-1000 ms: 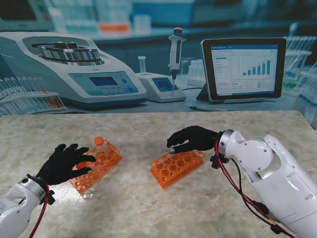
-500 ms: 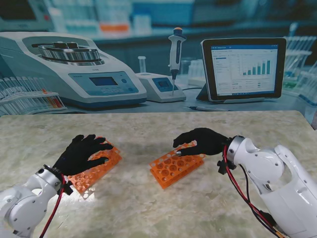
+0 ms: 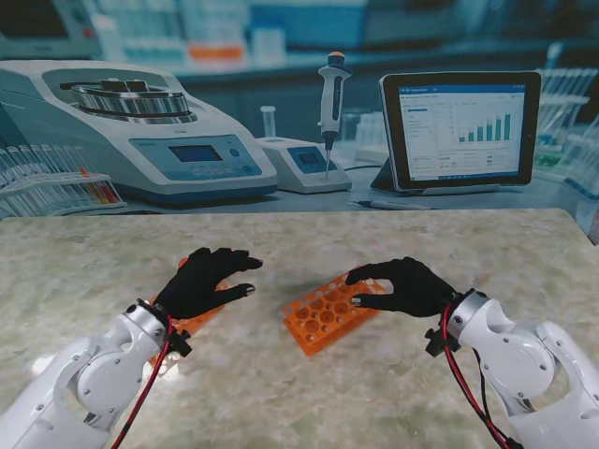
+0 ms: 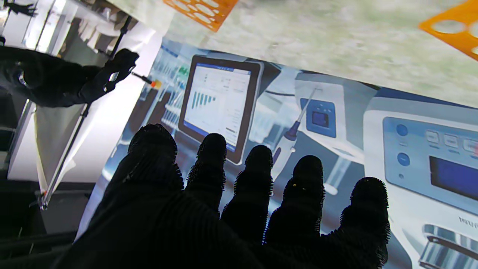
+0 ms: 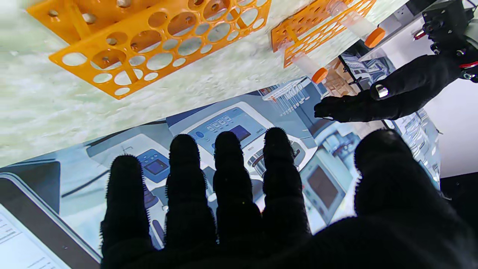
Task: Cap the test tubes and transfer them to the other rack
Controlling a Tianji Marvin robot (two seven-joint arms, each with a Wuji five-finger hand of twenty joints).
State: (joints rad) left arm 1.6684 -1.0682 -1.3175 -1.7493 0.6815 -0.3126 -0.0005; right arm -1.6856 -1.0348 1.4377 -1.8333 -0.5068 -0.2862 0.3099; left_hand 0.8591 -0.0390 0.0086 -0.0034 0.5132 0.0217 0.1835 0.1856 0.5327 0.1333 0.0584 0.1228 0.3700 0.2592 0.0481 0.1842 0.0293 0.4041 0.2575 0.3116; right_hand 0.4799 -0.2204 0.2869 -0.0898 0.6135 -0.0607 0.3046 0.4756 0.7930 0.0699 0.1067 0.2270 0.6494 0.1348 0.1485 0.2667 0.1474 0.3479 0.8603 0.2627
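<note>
So we're honestly not far into this one, as far as we can judge. Our left robot hand (image 3: 208, 281) is hovering over the left rack (image 3: 192, 323), fingers spread and holding nothing, and our right robot hand (image 3: 404, 285) sits over the far right end of the right rack (image 3: 329, 314), also spread out and empty. From the right wrist view we can spot two test tubes (image 5: 304, 63) with orange caps (image 5: 320, 75) standing in the left rack, so capping on those two looks done. The right rack shows only empty holes in that view, so nothing seems to have been transferred yet, and that's the big chunk left. Whether there are more tubes hidden under our left robot hand, we can't tell from the stand view. Compared with a second ago: the left robot hand was sitting off the near-left end of its rack, with one orange cap visible at the far end; it has since swept up and rightward and now covers most of the rack, so that cap is mostly hidden. The right robot hand has slid rightward and toward us along its rack. Neither rack looks to have shifted on the desk (image 3: 281, 393).
</note>
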